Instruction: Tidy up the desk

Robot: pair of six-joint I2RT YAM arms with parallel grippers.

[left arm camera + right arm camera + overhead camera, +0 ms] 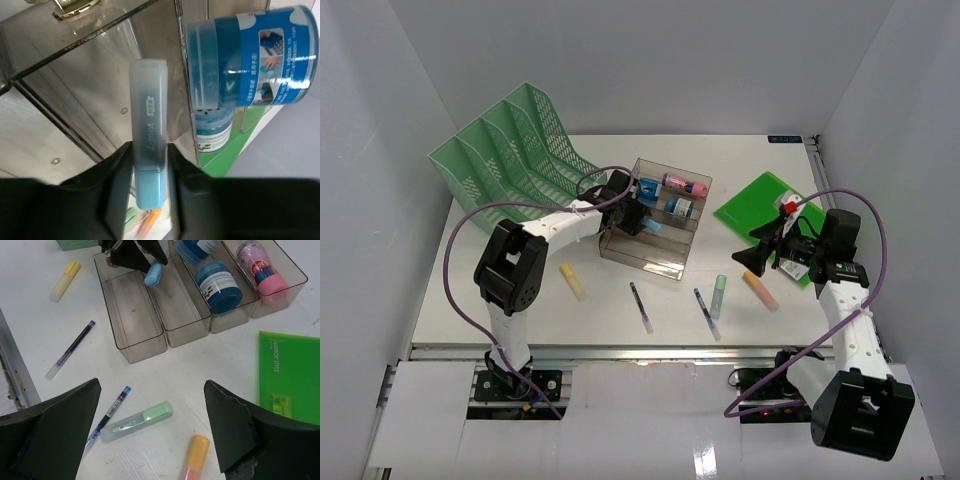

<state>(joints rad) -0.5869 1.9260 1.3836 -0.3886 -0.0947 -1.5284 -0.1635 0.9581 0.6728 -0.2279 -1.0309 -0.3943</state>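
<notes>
Plan of the desk [520,310], which spanned the view from its silver rail [620,352], just beyond the arm bases, to the far wall. On the near strip lay, left to right, a yellow highlighter [573,281], a purple pen [641,306], a blue pen [706,313], a green highlighter [719,296] and an orange highlighter [760,290], all loose and apart. The right jaws hung wide open and empty above the green highlighter. In the right wrist view its long axis ran nearly along the line from one finger to the other, so a grasp there would probably call for a turn of the wrist. Farther back, the left jaws were closed on a blue highlighter [148,150], gripped at mid-barrel. It was held over the near part of a smoky plastic tray [640,262], to which the left arm [555,228] was the nearer. Its blue end hung about above the wall between the front trough and the second; which trough lay under it could not be told, and a clean release would depend on that. The tray's farther troughs held blue tubs [217,286] and a pink bottle [262,270]. Beyond lay a green notebook [760,205] at right and a mint mesh rack [510,150] at far left.
</notes>
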